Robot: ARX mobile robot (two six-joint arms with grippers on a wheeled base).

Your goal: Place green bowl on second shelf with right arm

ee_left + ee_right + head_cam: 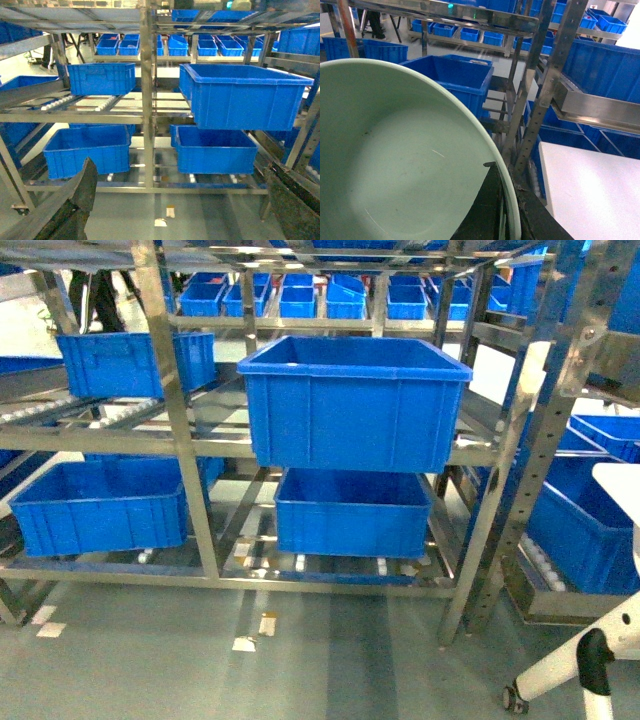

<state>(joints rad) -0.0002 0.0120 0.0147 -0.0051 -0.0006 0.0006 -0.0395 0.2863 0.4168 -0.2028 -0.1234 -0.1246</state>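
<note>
Right claw (502,210) clamped on the rim of a glossy pale mint-green bowl (395,165), blue plastic crate (452,75) beyond it, left claw (180,205) fingers apart

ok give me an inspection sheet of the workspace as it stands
surface: steel rack with roller shelves; grey floor in front
job's things: green bowl fills the right wrist view, rim clamped in the right hand; not on a shelf yet
clutter: paper scraps on the floor
grippers: left hand open, empty; right hand shut on the bowl rim
cables: nothing seen
surroundings: large blue crate on the middle shelf, more blue crates around; white table at right
</note>
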